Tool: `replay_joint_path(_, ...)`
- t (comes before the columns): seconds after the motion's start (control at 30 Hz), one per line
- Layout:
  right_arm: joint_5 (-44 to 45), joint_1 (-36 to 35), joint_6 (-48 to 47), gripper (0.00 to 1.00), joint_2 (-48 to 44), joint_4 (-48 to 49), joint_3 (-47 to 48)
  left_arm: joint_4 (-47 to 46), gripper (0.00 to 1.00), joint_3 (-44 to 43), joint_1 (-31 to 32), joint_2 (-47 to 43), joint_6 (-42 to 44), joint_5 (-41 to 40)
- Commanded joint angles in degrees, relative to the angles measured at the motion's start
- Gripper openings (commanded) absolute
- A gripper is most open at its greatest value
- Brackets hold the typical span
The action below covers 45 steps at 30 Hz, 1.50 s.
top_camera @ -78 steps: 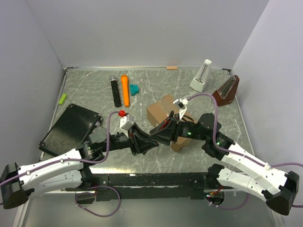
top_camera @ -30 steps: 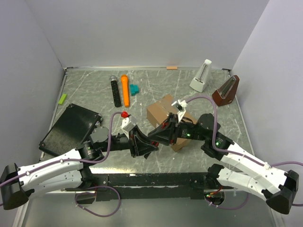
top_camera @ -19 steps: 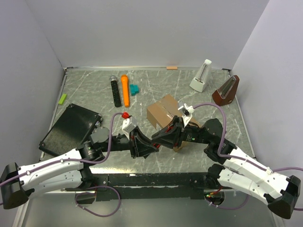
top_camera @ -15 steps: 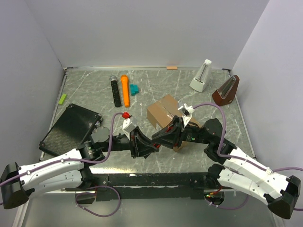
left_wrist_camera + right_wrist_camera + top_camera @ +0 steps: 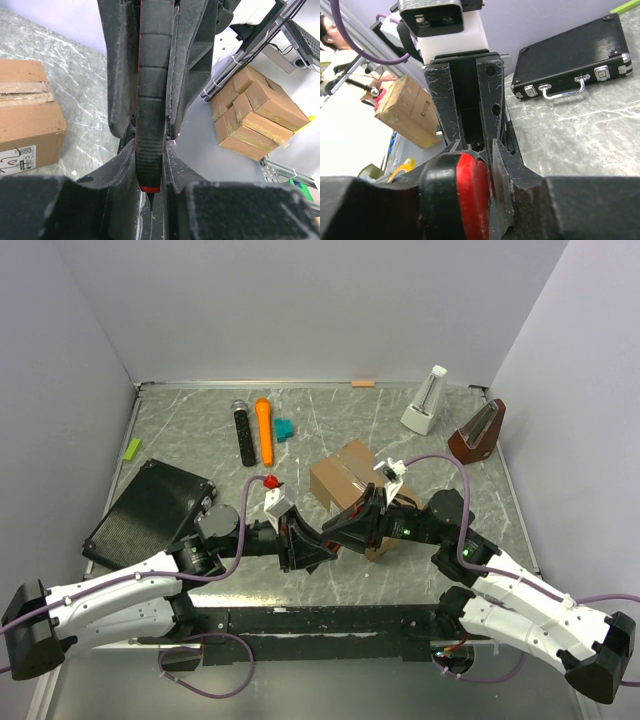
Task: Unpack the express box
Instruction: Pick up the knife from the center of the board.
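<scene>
Starting at the near edge of the worktop, your two hands meet tip to tip around one black ribbed tool. Your left hand is clamped narrowly on it. Your right hand straddles its red end, and you cannot tell whether it grips or only sits loosely. If both loosen at once, the tool drops; if both hold and pull, it twists free. Beyond them, the express box sits mid-worktop, its seam still taped.
</scene>
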<state>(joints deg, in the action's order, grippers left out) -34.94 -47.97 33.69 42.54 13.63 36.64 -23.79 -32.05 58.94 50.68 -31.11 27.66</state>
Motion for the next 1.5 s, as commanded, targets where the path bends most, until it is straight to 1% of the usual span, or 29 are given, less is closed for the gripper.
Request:
replay_joint_path(0.0, 0.4, 0.0, 1.6, 0.4, 0.2, 0.2, 2.3, -5.6, 0.01, -0.6, -0.3, -0.3, 0.0, 0.0)
replay_joint_path(0.07, 0.5, 0.0, 1.9, 0.42, 0.3, 0.0, 2.3, -5.7, 0.01, -0.6, -0.4, -0.1, 0.1, 0.0)
replay_joint_path(0.23, 0.5, -0.1, 3.1, 0.41, 0.4, 1.6, 1.6, -6.6, 0.01, -0.6, -0.4, 0.7, -0.2, 0.6)
replay_joint_path(0.33, 0.7, -0.1, 3.8, 0.4, 0.8, 2.2, 1.2, -7.2, 0.01, -0.6, -0.4, 1.4, -0.5, 1.0)
replay_joint_path(0.43, 1.2, 0.0, 4.7, 0.36, 0.8, 3.1, 0.5, -7.8, 0.01, -0.7, -0.3, 1.9, -0.7, 1.4)
replay_joint_path(0.47, 1.4, 0.0, 4.9, 0.33, 0.8, 3.2, 0.4, -7.8, 0.01, -0.8, -0.4, 2.0, -0.8, 1.6)
replay_joint_path(0.57, 1.7, 0.0, 4.5, 0.17, 0.8, 2.1, 0.6, -7.8, 0.01, -0.7, -0.3, 1.5, -0.7, 1.0)
replay_joint_path(0.63, 2.1, -0.1, 4.3, 0.03, 0.4, 1.0, 0.7, -7.6, 0.01, -0.5, -0.3, 0.8, -0.5, 0.5)
replay_joint_path(0.67, 2.4, 0.0, 4.0, 0.0, 0.1, 0.4, 0.7, -7.3, 0.01, -0.5, -0.3, 0.4, -0.4, 0.1)
replay_joint_path(0.77, 3.3, 0.1, 3.0, 0.0, -1.2, -0.9, 0.5, -5.0, 0.02, -0.7, -0.4, -0.8, 0.3, -2.1)
replay_joint_path(0.8, 3.5, 0.0, 2.8, 0.0, -1.7, -1.1, 0.4, -3.4, 0.06, -1.2, -0.3, -1.1, 0.6, -3.2)
replay_joint_path(0.83, 4.4, 0.1, 2.4, 0.0, -2.6, -1.3, 0.2, -1.2, 0.2, -1.7, -0.3, -1.5, 1.1, -4.4)
replay_joint_path(0.87, 5.6, 0.1, 1.9, 0.0, -3.3, -2.1, 0.2, -0.1, 0.36, -2.0, -0.3, -1.8, 1.4, -5.0)
replay_joint_path(0.9, 7.1, 0.2, 1.2, 0.0, -3.9, -3.6, 0.6, 1.0, 0.46, -2.1, -0.4, -2.2, 1.5, -5.9)
replay_joint_path(0.93, 8.9, 0.2, 0.3, 0.0, -4.1, -5.7, 1.3, 2.0, 0.56, -2.2, -0.4, -2.6, 1.3, -7.3)
replay_joint_path(0.97, 10.3, 0.3, -0.6, 0.0, -4.5, -7.9, 2.3, 3.0, 0.61, -2.1, -0.4, -3.3, 1.2, -8.9)
replay_joint_path(1.03, 13.8, 0.8, -2.6, 0.0, -4.9, -11.6, 4.0, 4.6, 0.67, -2.0, -0.4, -4.6, 1.1, -10.7)
replay_joint_path(1.1, 16.6, 1.8, -3.9, 0.0, -5.2, -15.2, 5.4, 6.4, 0.71, -1.7, -0.4, -6.4, 1.1, -12.4)
replay_joint_path(1.2, 23.0, 4.6, -4.5, 0.0, -5.0, -21.6, 8.3, 9.1, 0.73, -1.5, -0.4, -8.7, 1.1, -14.9)
replay_joint_path(1.27, 27.7, 7.4, -3.4, 0.0, -5.0, -26.3, 9.4, 10.6, 0.73, -1.2, -0.4, -10.8, 1.1, -18.3)
replay_joint_path(1.37, 30.9, 13.8, 0.4, 0.0, -6.4, -28.0, 7.5, 10.8, 0.74, 0.6, -0.4, -14.3, 0.0, -27.5)
replay_joint_path(1.4, 32.0, 15.3, 1.0, 0.0, -6.9, -27.7, 6.5, 11.0, 0.76, 1.0, -0.4, -15.0, -0.5, -32.8)
replay_joint_path(1.43, 33.9, 16.1, 1.4, 0.0, -7.3, -27.5, 5.8, 11.5, 0.82, 1.1, -0.4, -15.1, -1.3, -36.8)
replay_joint_path(1.47, 34.8, 16.3, 0.9, 0.0, -7.4, -26.6, 5.2, 12.2, 0.83, 0.9, -0.5, -14.6, -1.8, -40.9)
